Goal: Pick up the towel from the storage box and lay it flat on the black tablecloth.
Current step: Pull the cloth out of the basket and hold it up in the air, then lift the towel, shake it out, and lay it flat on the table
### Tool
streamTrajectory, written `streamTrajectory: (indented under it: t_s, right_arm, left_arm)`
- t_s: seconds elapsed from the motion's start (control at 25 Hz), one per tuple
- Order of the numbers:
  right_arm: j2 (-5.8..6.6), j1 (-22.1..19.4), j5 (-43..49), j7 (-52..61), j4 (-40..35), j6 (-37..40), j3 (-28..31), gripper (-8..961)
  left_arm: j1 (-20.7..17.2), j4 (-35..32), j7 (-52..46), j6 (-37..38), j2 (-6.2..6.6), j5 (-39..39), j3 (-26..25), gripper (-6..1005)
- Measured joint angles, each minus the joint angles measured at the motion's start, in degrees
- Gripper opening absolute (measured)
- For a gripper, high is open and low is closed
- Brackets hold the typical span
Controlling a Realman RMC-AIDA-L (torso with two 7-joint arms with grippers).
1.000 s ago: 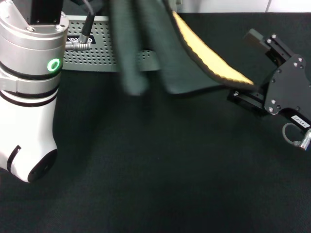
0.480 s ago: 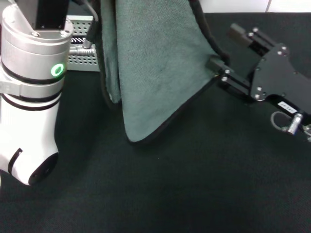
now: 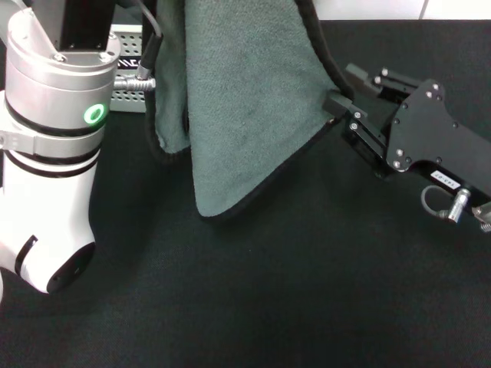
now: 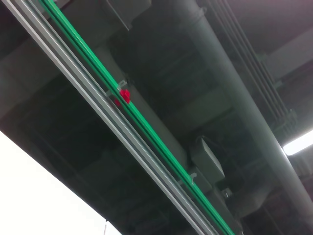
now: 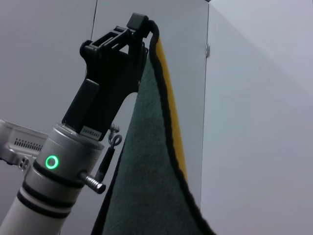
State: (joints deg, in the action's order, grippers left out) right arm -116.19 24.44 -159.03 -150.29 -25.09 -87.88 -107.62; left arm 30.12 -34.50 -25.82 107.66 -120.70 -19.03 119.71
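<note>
The towel (image 3: pixel 245 100) hangs in the air over the black tablecloth (image 3: pixel 268 299), grey-teal face toward the head camera, its lowest corner just above the cloth. In the right wrist view my left gripper (image 5: pixel 139 24) is shut on the top corner of the towel (image 5: pixel 146 196), whose yellow face shows as a thin strip. My right gripper (image 3: pixel 336 104) is closing on the towel's black-stitched right edge. The storage box (image 3: pixel 126 69) peeks out at the back left, behind my left arm (image 3: pixel 54 153). The left wrist view shows only ceiling.
My white left arm fills the left side of the head view, with a cable plug beside the box. The right arm's black body (image 3: pixel 430 146) reaches in from the right. Black cloth spreads in front of and below the towel.
The towel swung forward and opened out, from a folded bundle with its yellow face showing to a hanging sheet with its grey-teal face showing. My right gripper moved left and nearer.
</note>
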Motion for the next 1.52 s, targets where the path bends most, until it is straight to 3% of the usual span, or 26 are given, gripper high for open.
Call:
streamTrajectory:
  t_s: [0.2, 0.44, 0.8, 1.2, 1.52]
  right_arm:
    - [0.0, -0.5, 0.0, 0.0, 0.0, 0.9, 0.0, 291]
    - [0.0, -0.2, 0.1, 0.0, 0.0, 1.3, -0.2, 136]
    - [0.0, 1.0, 1.0, 0.0, 0.0, 1.5, -0.7, 9]
    - [0.03, 0.9, 1.8, 0.1, 0.0, 1.5, -0.8, 25]
    - [0.0, 1.0, 2.0, 0.2, 0.0, 1.5, -1.4, 279]
  left_arm:
    - [0.0, 0.0, 0.1, 0.0, 0.03, 0.0, 0.0, 38]
    - [0.0, 0.2, 0.1, 0.1, 0.03, -0.1, -0.2, 39]
    - [-0.1, 0.3, 0.0, 0.1, 0.11, 0.0, -0.1, 41]
    - [-0.2, 0.4, 0.0, 0.2, 0.12, 0.0, -0.3, 42]
    - [-0.3, 0.4, 0.0, 0.2, 0.13, 0.0, -0.3, 44]
